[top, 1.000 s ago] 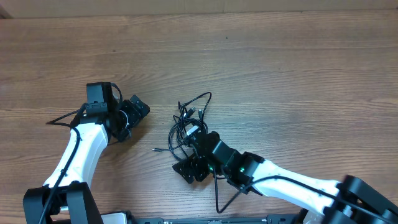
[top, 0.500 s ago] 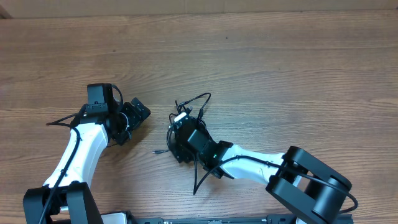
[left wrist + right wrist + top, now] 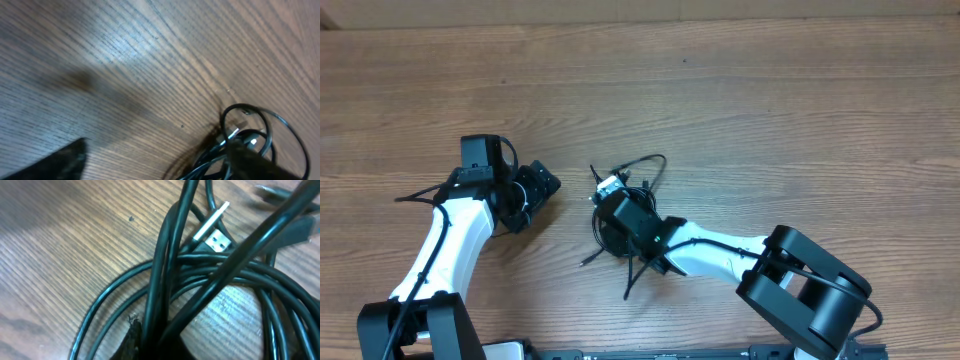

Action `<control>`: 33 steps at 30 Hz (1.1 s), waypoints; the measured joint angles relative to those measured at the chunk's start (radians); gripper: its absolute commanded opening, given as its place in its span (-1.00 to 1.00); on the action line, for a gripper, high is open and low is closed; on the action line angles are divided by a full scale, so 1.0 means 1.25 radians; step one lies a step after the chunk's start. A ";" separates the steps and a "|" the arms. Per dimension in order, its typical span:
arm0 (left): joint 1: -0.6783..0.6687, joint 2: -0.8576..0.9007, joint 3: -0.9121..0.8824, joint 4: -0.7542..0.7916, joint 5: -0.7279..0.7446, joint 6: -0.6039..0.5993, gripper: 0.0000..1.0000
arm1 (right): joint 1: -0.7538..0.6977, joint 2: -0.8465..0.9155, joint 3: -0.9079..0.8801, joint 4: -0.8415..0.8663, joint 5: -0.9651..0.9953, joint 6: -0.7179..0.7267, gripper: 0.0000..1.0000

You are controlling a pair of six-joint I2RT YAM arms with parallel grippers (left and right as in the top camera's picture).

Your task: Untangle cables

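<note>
Cables [image 3: 165,245] are bunched up mid-table and the right gripper [image 3: 610,200] is sat right on the knot, clenched on a few strands. Left gripper [image 3: 538,188] is spread wide and empty, just left of the pile.

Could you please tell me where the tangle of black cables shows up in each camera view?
Overhead: the cable tangle sits near the picture's centre, slightly left.
Left wrist: it is in the lower right corner, blurred.
Right wrist: it fills most of the frame, close up.
Shared landmark: the silvery plug, seen as a pale glint overhead and in the left wrist view, and plainly in the right wrist view.
</note>
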 measured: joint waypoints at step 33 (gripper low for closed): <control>-0.014 0.000 0.001 -0.052 0.503 0.252 -0.76 | -0.274 -0.232 0.105 -0.298 -0.710 0.181 -0.62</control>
